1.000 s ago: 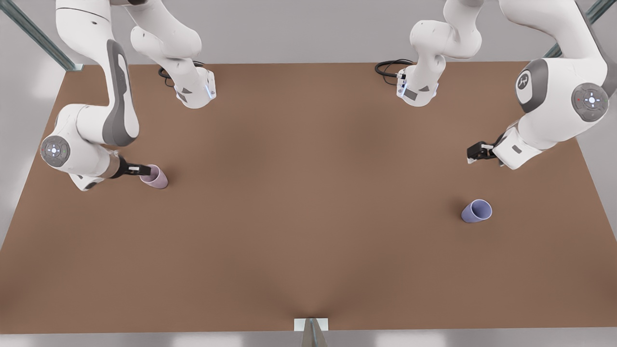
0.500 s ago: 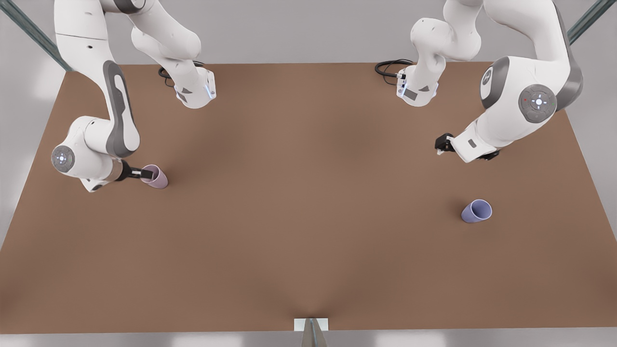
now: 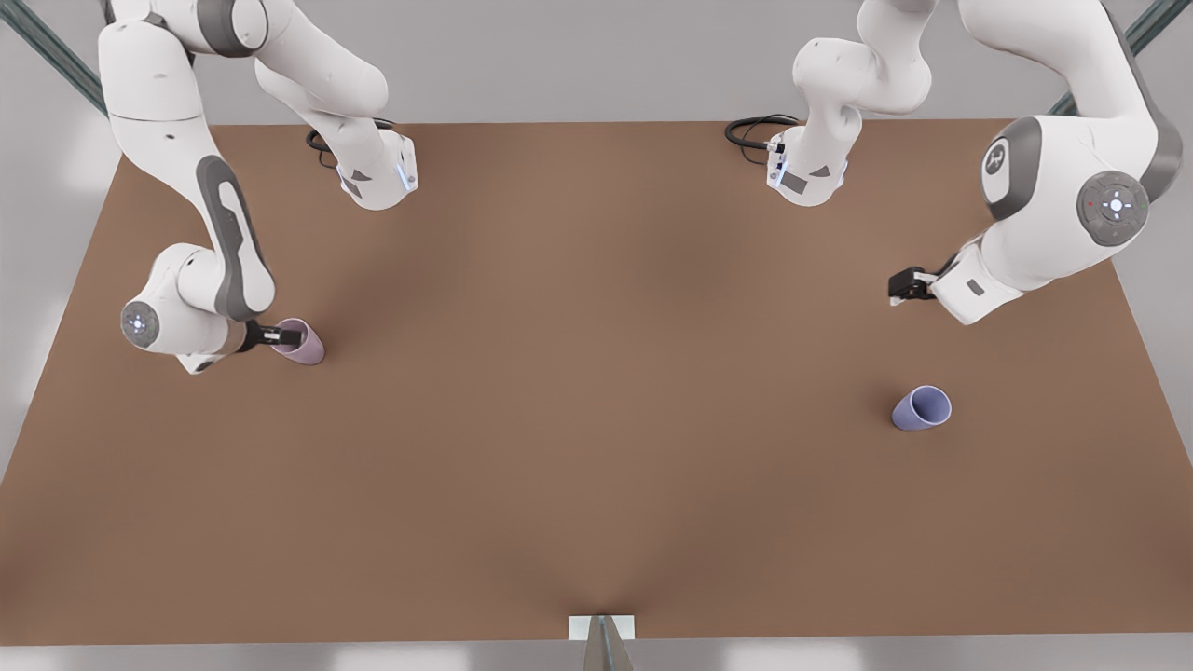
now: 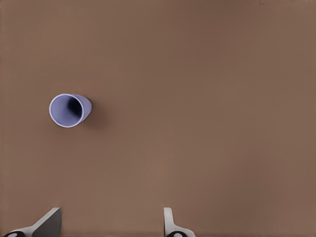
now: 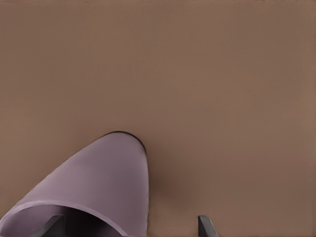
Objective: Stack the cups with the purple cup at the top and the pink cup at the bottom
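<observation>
i had the right gripper (image 3: 282, 334) at the pink cup (image 3: 300, 342), jaws wide astride its rim, ready to grip. the left gripper (image 3: 898, 287) waited wide beyond the purple cup (image 3: 921, 408), far across the counter (image 3: 596, 447).

I see the tabletop (image 3: 596, 419) bare and open between the pink cup (image 3: 303, 342) and the purple cup (image 3: 921, 408), which stand well apart. My right hand (image 3: 287, 333) straddles the pink cup's rim with one finger inside; my left hand (image 3: 897, 287) hangs with fingers spread, open tabletop all around the purple cup.
</observation>
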You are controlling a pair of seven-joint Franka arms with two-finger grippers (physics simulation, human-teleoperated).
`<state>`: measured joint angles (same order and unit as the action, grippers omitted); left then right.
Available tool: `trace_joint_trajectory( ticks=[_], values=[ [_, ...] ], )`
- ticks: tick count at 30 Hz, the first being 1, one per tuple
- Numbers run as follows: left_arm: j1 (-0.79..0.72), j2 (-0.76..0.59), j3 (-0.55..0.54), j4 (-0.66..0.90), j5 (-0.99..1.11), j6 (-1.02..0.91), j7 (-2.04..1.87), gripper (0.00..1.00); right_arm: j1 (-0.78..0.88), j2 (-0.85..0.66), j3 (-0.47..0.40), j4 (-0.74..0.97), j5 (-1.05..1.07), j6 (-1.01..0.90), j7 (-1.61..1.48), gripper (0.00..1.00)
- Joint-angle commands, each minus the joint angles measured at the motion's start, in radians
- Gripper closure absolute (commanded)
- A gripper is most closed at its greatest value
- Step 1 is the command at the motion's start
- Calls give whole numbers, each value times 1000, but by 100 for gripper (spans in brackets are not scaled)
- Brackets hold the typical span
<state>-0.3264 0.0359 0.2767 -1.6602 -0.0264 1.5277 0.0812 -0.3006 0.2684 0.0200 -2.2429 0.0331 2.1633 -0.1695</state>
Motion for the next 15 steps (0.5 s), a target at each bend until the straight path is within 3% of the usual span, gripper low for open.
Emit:
trace_joint_trajectory(
  ticks=[1,2,4,13,15],
  values=[
    [-48,-1,2,0,0,-1,5,0,-2,5,0,-1,1,49,-87,7],
    [-48,1,2,0,0,0,5,0,0,12,0,-1,1,49,-87,38],
    [-48,2,2,0,2,0,3,0,6,17,0,-1,1,49,-85,79],
    [-48,2,2,-4,2,2,3,0,26,5,23,16,1,0,-70,79],
    [-48,-16,1,-1,2,2,3,0,98,3,23,124,1,-125,2,79]
  ],
)
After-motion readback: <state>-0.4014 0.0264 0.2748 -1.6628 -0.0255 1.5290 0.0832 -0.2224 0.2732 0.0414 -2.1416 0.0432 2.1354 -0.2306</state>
